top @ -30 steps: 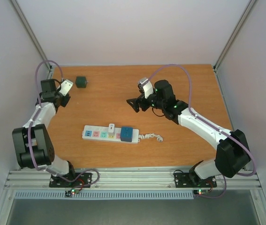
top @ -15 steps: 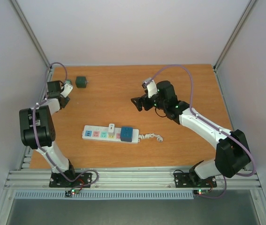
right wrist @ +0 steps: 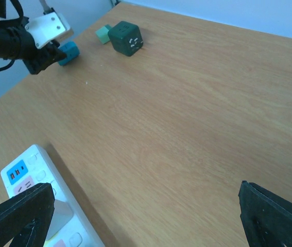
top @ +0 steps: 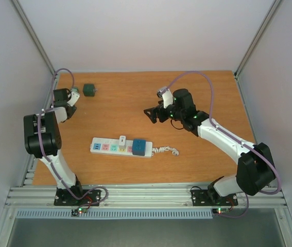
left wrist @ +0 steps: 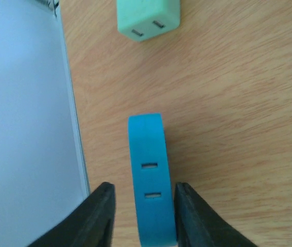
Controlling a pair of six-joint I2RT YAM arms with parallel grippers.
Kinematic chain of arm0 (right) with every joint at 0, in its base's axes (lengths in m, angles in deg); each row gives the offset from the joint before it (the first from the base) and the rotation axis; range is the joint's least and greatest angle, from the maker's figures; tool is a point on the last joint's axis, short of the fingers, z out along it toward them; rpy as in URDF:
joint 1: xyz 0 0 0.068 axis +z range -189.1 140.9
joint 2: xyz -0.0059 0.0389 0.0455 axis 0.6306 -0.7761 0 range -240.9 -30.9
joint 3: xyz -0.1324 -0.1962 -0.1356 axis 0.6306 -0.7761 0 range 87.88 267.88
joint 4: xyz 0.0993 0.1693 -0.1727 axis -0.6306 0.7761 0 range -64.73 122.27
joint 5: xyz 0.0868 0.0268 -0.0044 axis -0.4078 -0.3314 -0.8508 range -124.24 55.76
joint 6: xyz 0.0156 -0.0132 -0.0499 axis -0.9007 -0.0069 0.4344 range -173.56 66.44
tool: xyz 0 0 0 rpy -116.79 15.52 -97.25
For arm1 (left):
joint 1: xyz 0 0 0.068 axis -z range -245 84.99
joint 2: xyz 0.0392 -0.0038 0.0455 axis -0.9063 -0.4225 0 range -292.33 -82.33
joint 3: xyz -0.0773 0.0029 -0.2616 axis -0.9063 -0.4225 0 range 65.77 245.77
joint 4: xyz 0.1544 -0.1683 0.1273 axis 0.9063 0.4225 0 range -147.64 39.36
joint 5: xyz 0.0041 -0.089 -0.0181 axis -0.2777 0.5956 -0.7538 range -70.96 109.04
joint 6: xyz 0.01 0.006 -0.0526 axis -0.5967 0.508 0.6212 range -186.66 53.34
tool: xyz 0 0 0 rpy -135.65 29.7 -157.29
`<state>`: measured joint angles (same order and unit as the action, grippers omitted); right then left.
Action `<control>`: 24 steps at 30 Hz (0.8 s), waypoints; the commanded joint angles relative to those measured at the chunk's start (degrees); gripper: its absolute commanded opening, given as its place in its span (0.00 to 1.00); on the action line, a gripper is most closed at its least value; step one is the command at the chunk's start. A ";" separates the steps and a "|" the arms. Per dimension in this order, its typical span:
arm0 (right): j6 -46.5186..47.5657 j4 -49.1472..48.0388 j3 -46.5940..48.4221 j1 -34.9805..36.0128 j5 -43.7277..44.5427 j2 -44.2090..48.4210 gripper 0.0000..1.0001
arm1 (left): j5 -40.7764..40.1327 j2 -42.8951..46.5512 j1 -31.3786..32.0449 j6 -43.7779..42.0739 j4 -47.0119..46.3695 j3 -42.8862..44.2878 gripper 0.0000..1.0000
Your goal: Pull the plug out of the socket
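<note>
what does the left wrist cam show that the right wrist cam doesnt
Only the left wrist view: the mint plug's two slots up close, and a gap between the blue plug and one finger. Only the right wrist view: the dark green cube plug and one end of the power strip. Both: the blue plug, the mint plug and the wooden table.
</note>
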<state>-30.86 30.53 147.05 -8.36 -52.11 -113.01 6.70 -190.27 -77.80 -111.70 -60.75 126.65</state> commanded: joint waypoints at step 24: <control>12.92 12.04 1.98 -0.22 -16.53 -1.79 0.99 | 38.53 14.02 -0.30 2.28 28.05 7.48 1.00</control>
<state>-23.43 38.97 148.28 -8.36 -63.84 -114.15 32.05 -180.71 -77.80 -107.30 -40.20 132.42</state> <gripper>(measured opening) 0.985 0.996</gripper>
